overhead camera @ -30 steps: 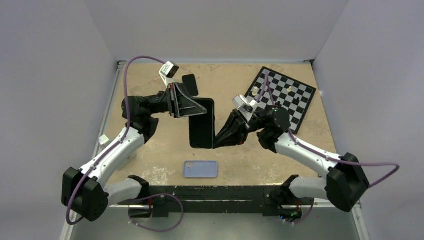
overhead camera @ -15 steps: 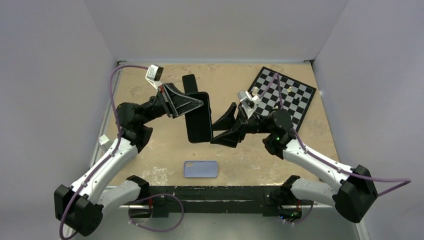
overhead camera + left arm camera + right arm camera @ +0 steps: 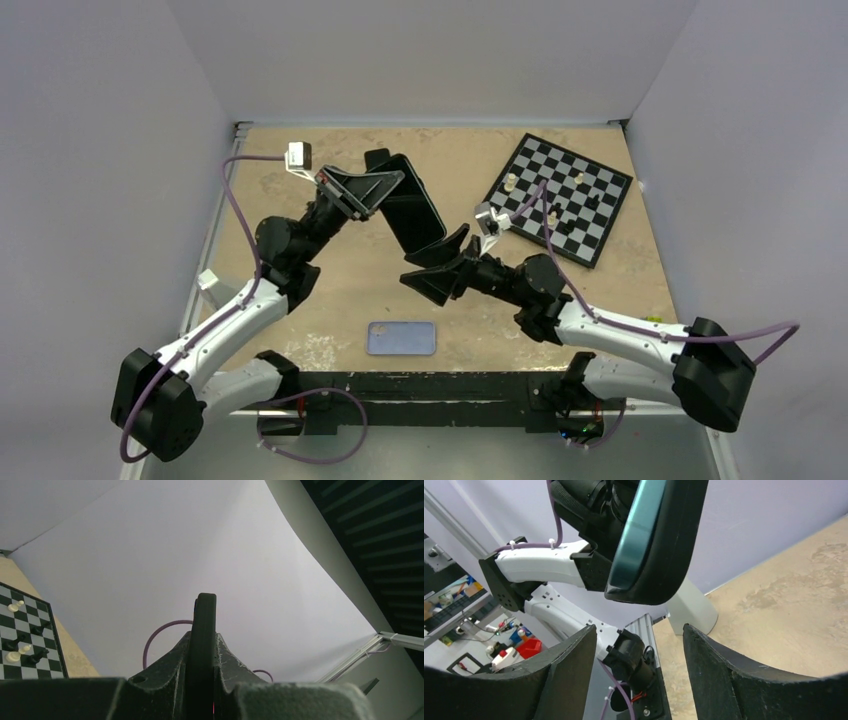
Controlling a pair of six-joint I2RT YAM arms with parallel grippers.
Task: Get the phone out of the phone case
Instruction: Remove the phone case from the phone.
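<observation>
Above the surface (image 3: 330,290), the phone (image 3: 415,210) is held still in the phone case (image 3: 401,338) by the left end effector (image 3: 392,192), the right end effector (image 3: 420,268) spread wide

Black phone (image 3: 415,213), glossy screen, still in its black shell, up in the air over mid-surface. Clamped at far end between left fingers (image 3: 365,190), slanting down toward near-right. Pale lavender-blue phone case (image 3: 401,338), empty, flat on surface by near edge, long side along that edge, well apart from phone.
</observation>
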